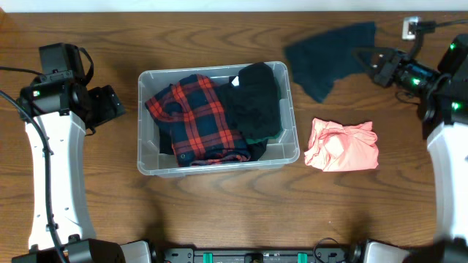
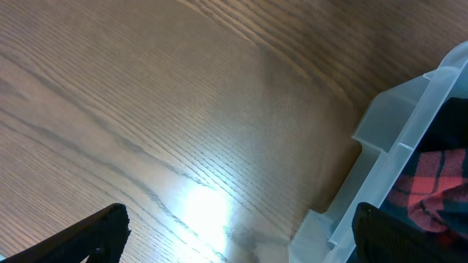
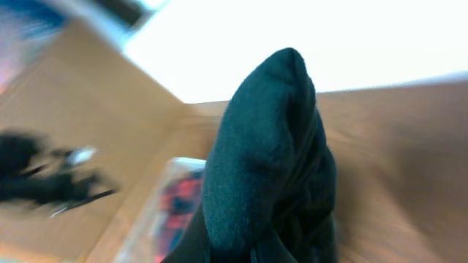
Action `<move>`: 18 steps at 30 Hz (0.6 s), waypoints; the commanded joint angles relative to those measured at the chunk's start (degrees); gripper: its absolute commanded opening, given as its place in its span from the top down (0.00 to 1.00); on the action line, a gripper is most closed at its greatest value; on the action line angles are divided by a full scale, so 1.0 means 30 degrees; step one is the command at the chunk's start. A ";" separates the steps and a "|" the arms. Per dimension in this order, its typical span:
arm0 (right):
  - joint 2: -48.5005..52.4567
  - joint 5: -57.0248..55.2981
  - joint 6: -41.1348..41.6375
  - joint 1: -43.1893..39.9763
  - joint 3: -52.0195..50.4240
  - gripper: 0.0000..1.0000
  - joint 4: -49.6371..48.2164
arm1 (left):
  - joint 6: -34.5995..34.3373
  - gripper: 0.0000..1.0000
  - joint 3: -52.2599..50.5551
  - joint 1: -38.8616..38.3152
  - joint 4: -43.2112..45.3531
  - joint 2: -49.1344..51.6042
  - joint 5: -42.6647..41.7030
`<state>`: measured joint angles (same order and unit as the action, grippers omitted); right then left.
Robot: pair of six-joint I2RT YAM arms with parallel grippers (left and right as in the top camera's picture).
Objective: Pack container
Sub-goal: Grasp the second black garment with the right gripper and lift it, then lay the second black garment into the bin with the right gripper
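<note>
Overhead: roughly midway through, judging by the load. Already lying inside the container [image 1: 219, 167]: a red plaid shirt [image 1: 194, 117] and a black garment [image 1: 256, 102]. Left to pack: a dark teal garment [image 1: 325, 55], pinched in the right pincer [image 1: 373, 64] and trailing out from its tips toward the bin, plus a pink garment [image 1: 342, 145] lying on the table [image 1: 219, 219] near that pincer, on its bin-ward side and closer to the robot's base. Right wrist: dark cloth upright in the middle, fingertips showing at its base. Left pincer [image 2: 238, 245]: spread wide, holding nothing, just beside the bin's short end wall. Container sitting between the two pincers, upright, mouth up, long axis running from one pincer toward the other, short ends facing them.
</note>
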<state>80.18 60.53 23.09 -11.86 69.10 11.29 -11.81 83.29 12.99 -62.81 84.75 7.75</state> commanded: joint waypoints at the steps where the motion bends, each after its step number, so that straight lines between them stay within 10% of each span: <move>1: -0.1486 0.1384 0.2229 0.2113 0.0109 0.99 -0.0634 | -0.0036 0.02 0.0015 0.0073 -0.0036 0.0073 0.0211; 18: 0.0357 -1.1934 0.6171 1.3391 0.0022 0.99 0.3279 | -0.0036 0.02 0.0015 0.0073 -0.0036 0.0073 0.0219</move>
<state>80.03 36.05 39.64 25.52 69.10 18.41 -11.81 83.29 12.99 -62.81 84.75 7.75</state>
